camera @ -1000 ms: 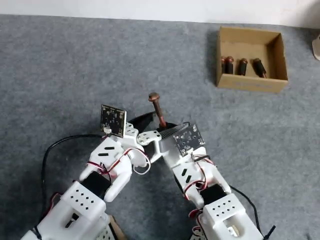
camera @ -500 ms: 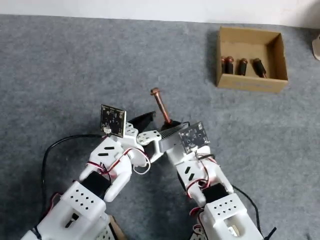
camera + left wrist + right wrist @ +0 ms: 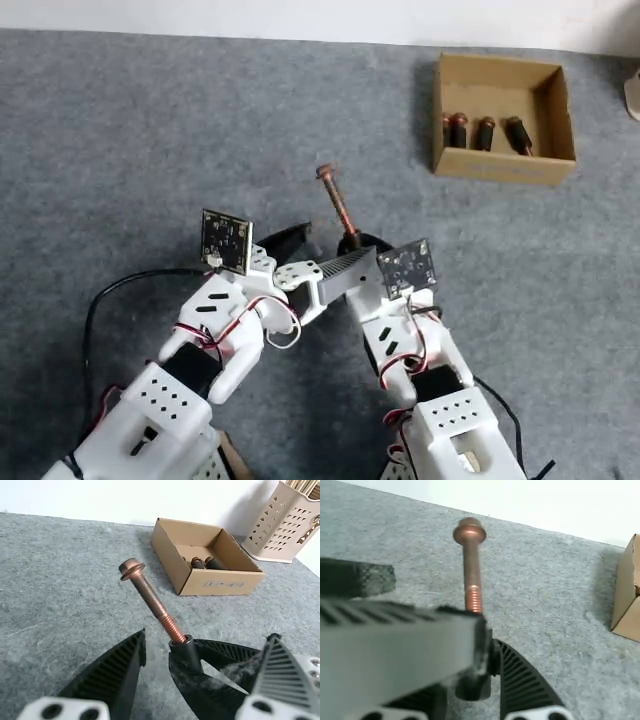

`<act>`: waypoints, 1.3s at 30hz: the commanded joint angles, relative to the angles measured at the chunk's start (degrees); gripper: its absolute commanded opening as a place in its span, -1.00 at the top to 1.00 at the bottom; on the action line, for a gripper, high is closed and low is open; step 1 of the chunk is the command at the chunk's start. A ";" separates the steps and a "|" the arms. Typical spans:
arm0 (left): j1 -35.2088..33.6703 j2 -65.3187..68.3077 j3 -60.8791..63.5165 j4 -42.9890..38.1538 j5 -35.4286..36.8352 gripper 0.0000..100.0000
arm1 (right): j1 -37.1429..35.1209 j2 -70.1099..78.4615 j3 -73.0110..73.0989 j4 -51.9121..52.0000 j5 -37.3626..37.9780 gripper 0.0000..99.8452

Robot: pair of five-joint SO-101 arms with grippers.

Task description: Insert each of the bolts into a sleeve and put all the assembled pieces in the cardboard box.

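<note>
The only writing in sight is a short line of dark print (image 3: 220,585) on the outer side wall of the box (image 3: 497,166), and it is too small to read.

The bolt (image 3: 336,208) is copper-coloured, with a flanged head and a thread on the lower part of its shank. Its long axis is steeply tilted rather than upright. The head is uppermost and, in the high view, leans toward the far side of the surface (image 3: 150,130) and slightly away from the box. The threaded end sits in the mouth of the black sleeve (image 3: 185,646), and most of the shank stands clear of it.

The right gripper (image 3: 352,248) has its fingers (image 3: 522,680) clamped on the sleeve. It holds the sleeve and bolt in the middle of the surface, just ahead of both arms and well apart from the box. Whether the sleeve touches the surface cannot be told. The left gripper (image 3: 208,636) has its fingers (image 3: 117,670) spread wide, one on either side of the sleeve and neither touching it.

The box stands at the far right of the surface. Four pieces (image 3: 484,132) lie side by side in it, near the wall that faces the arms. A beige perforated holder (image 3: 287,525) stands just beside the box.
</note>
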 commanded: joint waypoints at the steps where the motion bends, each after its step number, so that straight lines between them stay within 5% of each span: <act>1: -1.80 0.04 -3.56 -0.09 0.09 0.31 | 0.57 -1.19 -2.68 -1.89 -0.44 0.99; 15: -5.14 0.57 -4.79 -0.09 0.44 0.31 | -3.91 -1.19 -2.59 -1.80 -0.35 0.99; 25: -9.10 22.90 -19.47 4.57 6.24 0.31 | -3.74 -1.27 -2.77 -1.80 -0.18 0.99; 39: -9.10 32.57 -26.07 6.24 8.26 0.31 | -3.74 -1.36 -3.03 -1.80 -0.18 0.99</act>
